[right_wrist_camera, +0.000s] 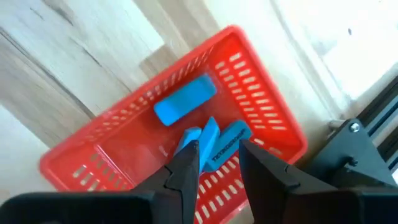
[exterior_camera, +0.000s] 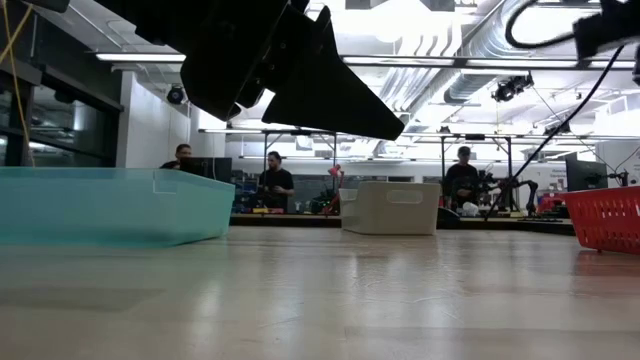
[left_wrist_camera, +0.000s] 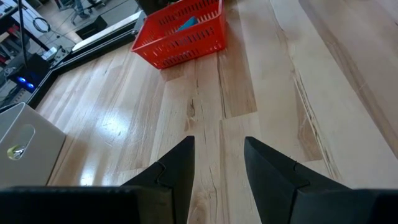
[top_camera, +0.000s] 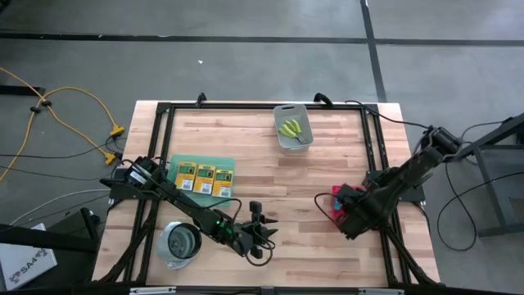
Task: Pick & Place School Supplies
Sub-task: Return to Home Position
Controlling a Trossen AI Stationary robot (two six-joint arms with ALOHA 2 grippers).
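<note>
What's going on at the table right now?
Nothing is held at the moment. The right claw hangs open over the red basket, where several blue erasers already lie. The left claw is open and empty above the table. Three crayon boxes sit in the green bin, and the yellow-green tools lie in the grey bin.

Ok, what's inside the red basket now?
The red basket holds one blue eraser lying alone and a cluster of blue erasers beneath the open right gripper. Its fingers cover part of the cluster, so the count is unclear.
</note>
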